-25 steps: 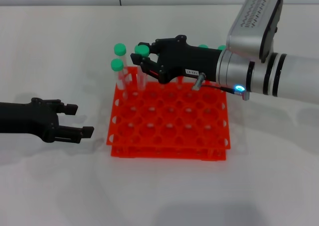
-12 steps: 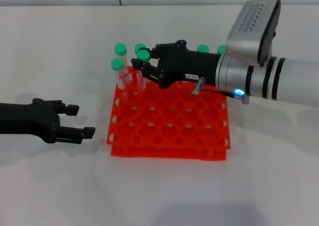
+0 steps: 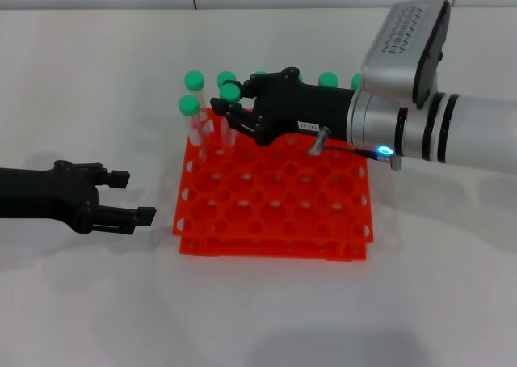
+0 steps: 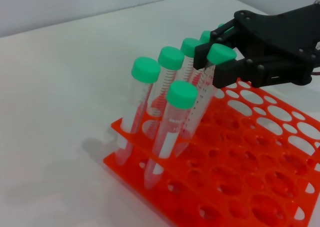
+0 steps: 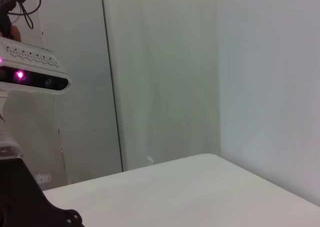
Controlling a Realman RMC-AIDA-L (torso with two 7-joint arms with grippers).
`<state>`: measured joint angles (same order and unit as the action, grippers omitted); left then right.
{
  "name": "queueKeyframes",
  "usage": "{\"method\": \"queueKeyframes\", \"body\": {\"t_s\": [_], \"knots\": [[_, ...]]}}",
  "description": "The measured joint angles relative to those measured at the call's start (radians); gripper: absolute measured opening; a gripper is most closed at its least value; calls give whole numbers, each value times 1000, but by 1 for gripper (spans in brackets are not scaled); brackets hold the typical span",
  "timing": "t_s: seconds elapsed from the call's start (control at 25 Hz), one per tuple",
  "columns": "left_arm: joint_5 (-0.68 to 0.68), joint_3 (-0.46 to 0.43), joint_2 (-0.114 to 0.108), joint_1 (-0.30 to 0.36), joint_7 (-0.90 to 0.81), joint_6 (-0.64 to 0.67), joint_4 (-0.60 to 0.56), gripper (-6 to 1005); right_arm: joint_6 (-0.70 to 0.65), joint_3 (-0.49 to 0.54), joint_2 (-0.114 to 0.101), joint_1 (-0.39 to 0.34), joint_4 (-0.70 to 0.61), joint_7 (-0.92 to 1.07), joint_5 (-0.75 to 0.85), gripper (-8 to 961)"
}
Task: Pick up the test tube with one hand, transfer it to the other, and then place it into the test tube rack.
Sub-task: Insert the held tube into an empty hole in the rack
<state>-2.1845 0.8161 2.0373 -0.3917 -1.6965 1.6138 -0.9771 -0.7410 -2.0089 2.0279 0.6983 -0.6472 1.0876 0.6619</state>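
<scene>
My right gripper (image 3: 236, 110), black with a white label and a blue wrist light, is shut on a test tube (image 3: 232, 92) just under its green cap. It holds the tube tilted over the back left part of the orange-red rack (image 3: 275, 246). In the left wrist view the right gripper (image 4: 216, 62) grips the tube (image 4: 202, 94), whose lower end reaches down among the rack's (image 4: 260, 152) holes. My left gripper (image 3: 137, 196) is open and empty, low over the table left of the rack.
Several other green-capped tubes stand in the rack's back rows, such as one (image 3: 189, 106) at the left corner and one (image 4: 146, 70) close to the held tube. The right wrist view shows a wall, a bare table and, at the left edge, a camera unit with a pink light and a black gripper part.
My right gripper has moved the held tube slightly down toward the rack's back left holes. The left arm has barely moved.
</scene>
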Motion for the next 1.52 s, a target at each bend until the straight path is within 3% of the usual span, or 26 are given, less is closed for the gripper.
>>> {"method": "queueKeyframes", "body": {"t_s": [1.52], "knots": [[0,0,0,0,3,0,8,879,23,-16,0,30,24,31,-1,344]]}}
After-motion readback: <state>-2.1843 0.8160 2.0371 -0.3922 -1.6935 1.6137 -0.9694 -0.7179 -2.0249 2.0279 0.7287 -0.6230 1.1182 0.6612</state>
